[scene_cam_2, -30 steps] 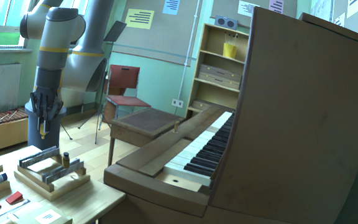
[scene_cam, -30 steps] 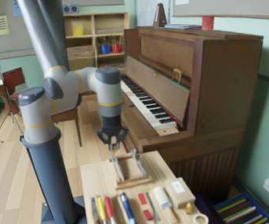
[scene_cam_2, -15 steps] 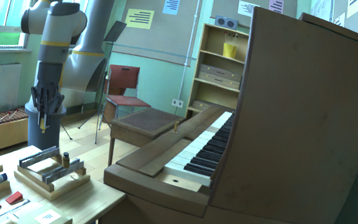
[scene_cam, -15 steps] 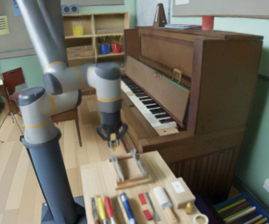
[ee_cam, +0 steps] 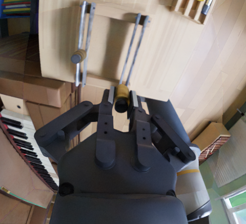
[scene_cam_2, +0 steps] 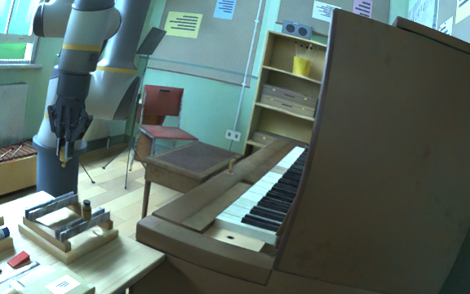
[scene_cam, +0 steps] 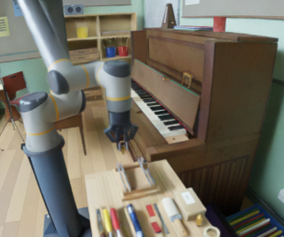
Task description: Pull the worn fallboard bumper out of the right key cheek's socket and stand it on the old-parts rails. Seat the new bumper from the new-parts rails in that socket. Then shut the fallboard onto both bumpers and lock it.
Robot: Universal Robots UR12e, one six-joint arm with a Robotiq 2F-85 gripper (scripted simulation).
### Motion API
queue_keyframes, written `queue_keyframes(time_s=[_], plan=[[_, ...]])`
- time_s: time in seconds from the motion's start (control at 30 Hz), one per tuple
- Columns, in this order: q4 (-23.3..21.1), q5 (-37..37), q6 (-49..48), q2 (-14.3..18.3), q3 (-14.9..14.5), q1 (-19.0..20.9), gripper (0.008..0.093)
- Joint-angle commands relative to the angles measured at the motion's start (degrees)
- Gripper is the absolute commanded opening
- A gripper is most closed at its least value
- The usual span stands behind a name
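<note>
The right key cheek's socket [scene_cam_2: 230, 237] stands empty at the near end of the keyboard, while the new bumper [ee_cam: 121, 98] hangs between the two fingers of my gripper [ee_cam: 122, 98], a short yellow peg with a dark head. My gripper [scene_cam: 121, 144] hovers above the far end of one pair of metal rails [ee_cam: 133, 47] on the wooden stand. The other pair of rails [ee_cam: 84, 42] carries the worn bumper [scene_cam_2: 86, 209], standing upright. A bumper [scene_cam_2: 231, 165] stands in the far key cheek. The fallboard [scene_cam: 165, 91] is raised.
A small box [scene_cam: 189, 202] with a white label sits on the table right of the rail stand. Screwdrivers [scene_cam: 116, 221], red wedges [scene_cam: 153, 219] and a brush lie along the near edge. A piano bench [scene_cam_2: 190, 161] and red chair [scene_cam_2: 161, 112] stand beyond.
</note>
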Motion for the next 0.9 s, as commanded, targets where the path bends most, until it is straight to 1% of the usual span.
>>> queue_keyframes(time_s=[0.0,0.2,0.4,0.67,0.87], plan=[[0.0,0.0,0.6,0.1,-0.1,0.6,0.0080],[-0.1,0.0,5.5,1.1,-1.1,5.6,0.0080],[-0.1,0.0,12.7,3.3,-3.3,12.8,0.0080],[0.1,0.0,23.2,7.7,-8.0,23.3,0.0080],[0.7,0.0,29.8,11.4,-12.2,29.8,0.0080]])
